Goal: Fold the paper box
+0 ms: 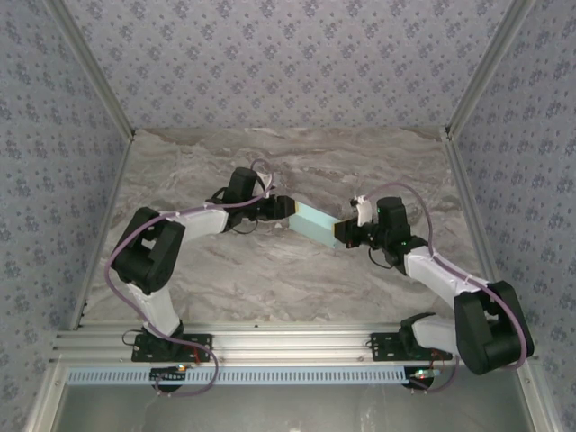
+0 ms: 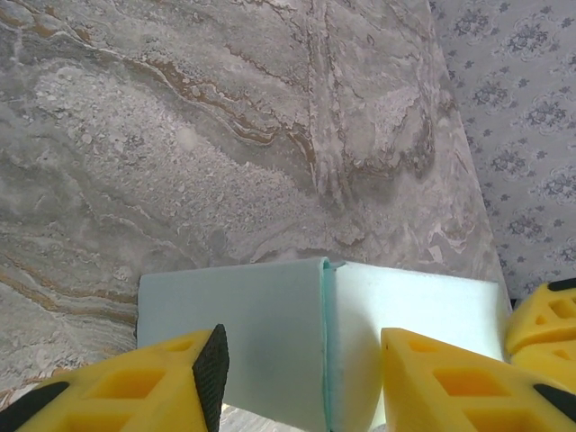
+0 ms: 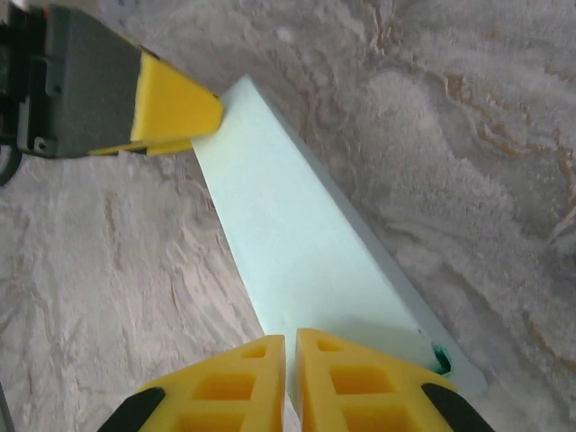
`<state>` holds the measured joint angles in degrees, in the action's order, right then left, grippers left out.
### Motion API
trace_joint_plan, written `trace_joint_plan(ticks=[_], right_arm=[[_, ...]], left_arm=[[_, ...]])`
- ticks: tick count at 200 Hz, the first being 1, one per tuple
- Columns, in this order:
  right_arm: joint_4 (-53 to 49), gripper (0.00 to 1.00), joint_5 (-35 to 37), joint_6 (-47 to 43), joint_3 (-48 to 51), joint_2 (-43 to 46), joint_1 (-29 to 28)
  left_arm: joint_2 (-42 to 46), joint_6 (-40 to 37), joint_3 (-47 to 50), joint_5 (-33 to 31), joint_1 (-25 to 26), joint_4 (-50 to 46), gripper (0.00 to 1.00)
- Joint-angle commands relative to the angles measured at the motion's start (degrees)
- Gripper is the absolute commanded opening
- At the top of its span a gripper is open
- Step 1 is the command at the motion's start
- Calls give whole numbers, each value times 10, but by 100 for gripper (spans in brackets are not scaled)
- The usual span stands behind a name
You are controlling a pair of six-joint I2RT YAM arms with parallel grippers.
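paper box (image 1: 313, 225): pale aqua card, plain, w/ fold ridge.

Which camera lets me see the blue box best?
Right wrist: the box shows big and close, along nearly its whole length. Top external shows the box tiny and far away. Left wrist shows one creased end.

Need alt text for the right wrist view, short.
The right gripper, shut, is at the near end of a long light blue paper box that stretches away across the marble table. The left gripper sits at its far corner.
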<state>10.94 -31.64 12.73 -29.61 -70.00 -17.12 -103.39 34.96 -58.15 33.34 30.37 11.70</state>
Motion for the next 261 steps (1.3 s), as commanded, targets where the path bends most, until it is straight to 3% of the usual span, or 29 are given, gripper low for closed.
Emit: trace_joint_plan(ticks=[1, 38, 74, 97, 123, 188, 209, 230, 261], right_arm=[[-20, 12, 13, 18, 26, -17, 9], [-128, 16, 46, -43, -56, 31, -21], [-136, 17, 39, -53, -102, 23, -47], [-111, 17, 51, -52, -94, -7, -56], [-123, 15, 115, -72, -69, -37, -60], [-75, 14, 80, -40, -24, -36, -30], [-86, 28, 55, -65, -51, -5, -31], [-89, 59, 124, -109, -61, 51, -47], [-190, 73, 147, -286, -132, 35, -59]], left_arm=[[-43, -17, 18, -49, -3, -113, 48], [-44, -18, 14, -45, -2, -118, 49], [-41, -19, 15, -45, -2, -119, 49], [-42, -16, 16, -43, -3, -118, 50], [-40, -13, 16, -37, -3, -119, 50], [-18, -27, -12, -20, -11, -156, 53], [-22, -31, -3, -22, -12, -157, 53], [-23, -31, 13, -28, -11, -144, 53], [-27, -42, 20, -33, -10, -149, 53]])
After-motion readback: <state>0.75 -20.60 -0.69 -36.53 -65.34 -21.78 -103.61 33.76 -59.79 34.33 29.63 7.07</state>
